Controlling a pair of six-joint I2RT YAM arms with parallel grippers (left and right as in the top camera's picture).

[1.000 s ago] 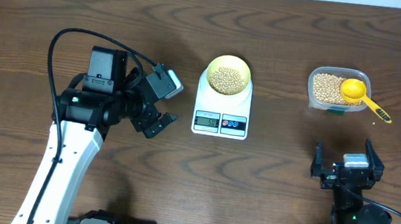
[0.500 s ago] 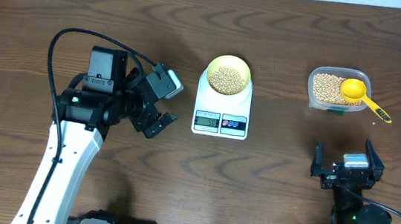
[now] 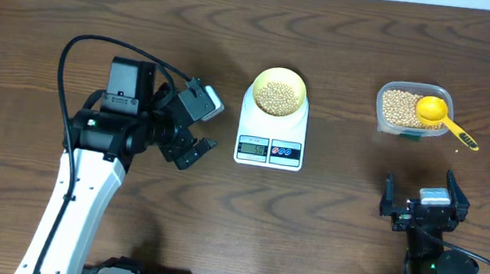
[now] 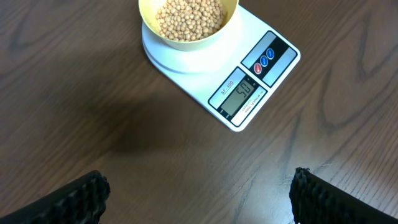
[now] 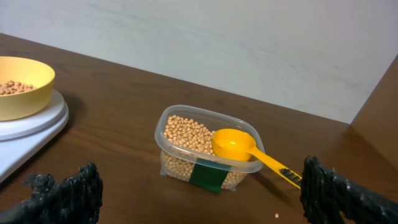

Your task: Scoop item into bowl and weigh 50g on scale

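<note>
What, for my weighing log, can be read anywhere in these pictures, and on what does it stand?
"50" on the LCD of the scale, left wrist view.
The small print beside the LCD and marks on the three buttons: too small to read.
The green label on the tub shows no text.

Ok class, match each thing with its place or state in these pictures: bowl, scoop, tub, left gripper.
1 bowl
2 scoop
3 tub
4 left gripper

A open, holding nothing
B clear plastic, green label
C standing on the scale
D lying in the tub, handle over the rim

Pairs: 1-C, 2-D, 3-B, 4-A
</note>
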